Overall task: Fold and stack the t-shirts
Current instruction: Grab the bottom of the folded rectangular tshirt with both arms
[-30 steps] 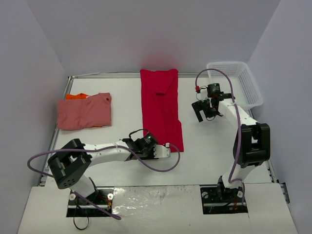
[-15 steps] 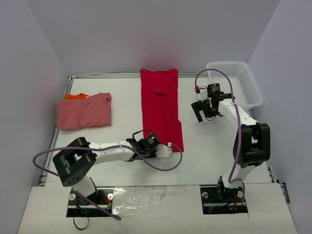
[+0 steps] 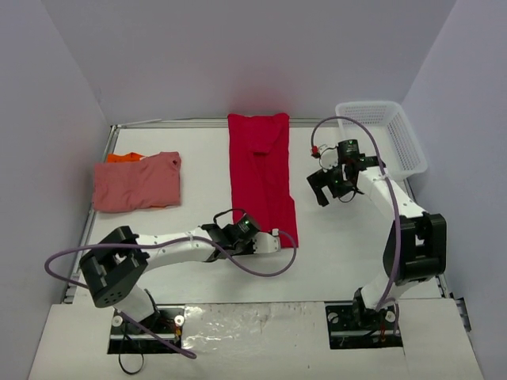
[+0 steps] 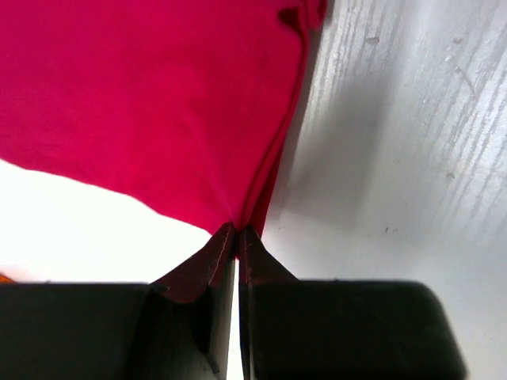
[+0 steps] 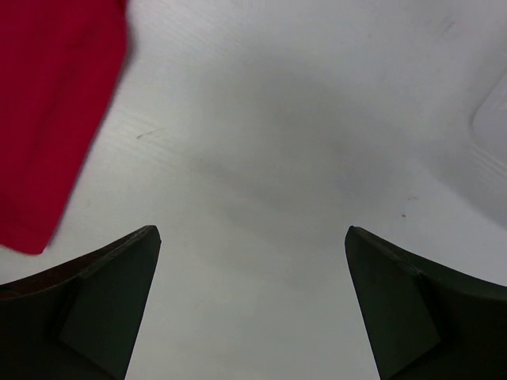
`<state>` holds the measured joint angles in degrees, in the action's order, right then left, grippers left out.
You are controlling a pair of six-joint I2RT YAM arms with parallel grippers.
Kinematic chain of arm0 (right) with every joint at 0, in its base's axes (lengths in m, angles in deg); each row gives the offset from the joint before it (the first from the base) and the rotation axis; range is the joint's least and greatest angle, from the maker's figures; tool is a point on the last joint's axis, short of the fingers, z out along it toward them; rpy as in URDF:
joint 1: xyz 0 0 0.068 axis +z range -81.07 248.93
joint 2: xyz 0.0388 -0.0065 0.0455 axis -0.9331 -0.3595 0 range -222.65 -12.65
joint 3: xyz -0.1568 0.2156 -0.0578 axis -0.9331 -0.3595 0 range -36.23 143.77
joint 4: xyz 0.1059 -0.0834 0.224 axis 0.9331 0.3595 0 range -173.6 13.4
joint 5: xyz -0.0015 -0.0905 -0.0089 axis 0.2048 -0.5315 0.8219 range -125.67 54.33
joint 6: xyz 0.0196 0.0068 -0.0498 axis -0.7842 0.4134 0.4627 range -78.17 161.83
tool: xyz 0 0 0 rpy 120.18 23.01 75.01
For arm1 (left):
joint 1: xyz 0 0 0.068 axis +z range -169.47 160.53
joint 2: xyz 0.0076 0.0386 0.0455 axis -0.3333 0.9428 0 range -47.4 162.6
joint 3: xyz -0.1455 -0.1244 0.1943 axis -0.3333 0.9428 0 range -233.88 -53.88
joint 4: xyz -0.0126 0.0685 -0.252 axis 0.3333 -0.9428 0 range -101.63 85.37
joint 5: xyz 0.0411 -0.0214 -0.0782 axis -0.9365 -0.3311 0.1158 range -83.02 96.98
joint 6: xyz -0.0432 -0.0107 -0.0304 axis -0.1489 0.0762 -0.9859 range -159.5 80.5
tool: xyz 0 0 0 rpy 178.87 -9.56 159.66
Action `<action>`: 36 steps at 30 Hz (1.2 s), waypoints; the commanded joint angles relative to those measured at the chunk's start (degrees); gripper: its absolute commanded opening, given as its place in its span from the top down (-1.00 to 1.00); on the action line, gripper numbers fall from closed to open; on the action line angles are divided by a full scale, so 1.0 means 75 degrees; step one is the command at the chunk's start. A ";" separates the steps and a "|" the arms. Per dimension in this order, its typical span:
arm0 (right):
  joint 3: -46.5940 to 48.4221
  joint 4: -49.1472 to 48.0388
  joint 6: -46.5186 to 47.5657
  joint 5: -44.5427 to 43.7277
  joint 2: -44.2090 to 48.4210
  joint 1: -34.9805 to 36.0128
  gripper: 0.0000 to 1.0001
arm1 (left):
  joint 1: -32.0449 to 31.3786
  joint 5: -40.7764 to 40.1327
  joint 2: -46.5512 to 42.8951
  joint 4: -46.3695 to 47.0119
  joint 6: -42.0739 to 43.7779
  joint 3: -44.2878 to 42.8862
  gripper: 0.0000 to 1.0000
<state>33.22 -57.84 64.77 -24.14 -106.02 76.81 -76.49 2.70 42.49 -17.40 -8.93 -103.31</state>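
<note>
A bright red t-shirt (image 3: 261, 170) lies as a long folded strip down the middle of the table. My left gripper (image 3: 282, 237) is shut on its near left corner; in the left wrist view the red cloth (image 4: 142, 95) bunches into the closed fingertips (image 4: 236, 231). A folded salmon pink t-shirt (image 3: 136, 184) rests at the left on an orange t-shirt (image 3: 124, 157), of which only an edge shows. My right gripper (image 3: 319, 190) hovers open to the right of the red shirt, its fingers (image 5: 119, 269) wide apart over bare table, with the red shirt's edge (image 5: 55, 103) at the left of its view.
A white mesh basket (image 3: 386, 136) stands at the back right corner. The table (image 3: 198, 198) is white, with grey walls round the left, back and right. A purple cable (image 3: 261, 269) loops from the left arm over the near table.
The left gripper has closed on the red shirt's near left corner. The right gripper has shifted a little left, towards the red shirt, still open.
</note>
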 commanded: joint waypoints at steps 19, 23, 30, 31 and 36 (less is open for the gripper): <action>0.0174 0.3491 0.1804 0.2493 -0.1133 0.1609 -0.42 | -0.0004 0.0019 -0.0243 -0.0195 -0.0244 -0.0429 0.95; 0.0045 0.3562 0.1933 0.2822 -0.1087 0.1750 -0.35 | 0.0067 -0.0004 -0.0278 -0.0183 -0.0255 -0.0406 0.95; 0.0232 0.3656 0.2004 0.3302 -0.1169 0.2008 -0.34 | 0.0172 0.0030 -0.0289 -0.0101 -0.0337 -0.0405 0.95; 0.0267 0.3632 0.2027 0.3326 -0.1181 0.2066 -0.34 | 0.0195 0.0077 -0.0290 -0.0101 -0.0349 -0.0405 0.95; 0.0139 0.3212 0.2016 0.3467 -0.1263 0.2195 -0.34 | 0.0301 0.0171 -0.0336 -0.0113 -0.0407 -0.0394 0.95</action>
<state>33.44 -34.72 79.24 -0.41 -115.31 92.59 -74.93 3.38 41.00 -18.06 -10.81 -104.75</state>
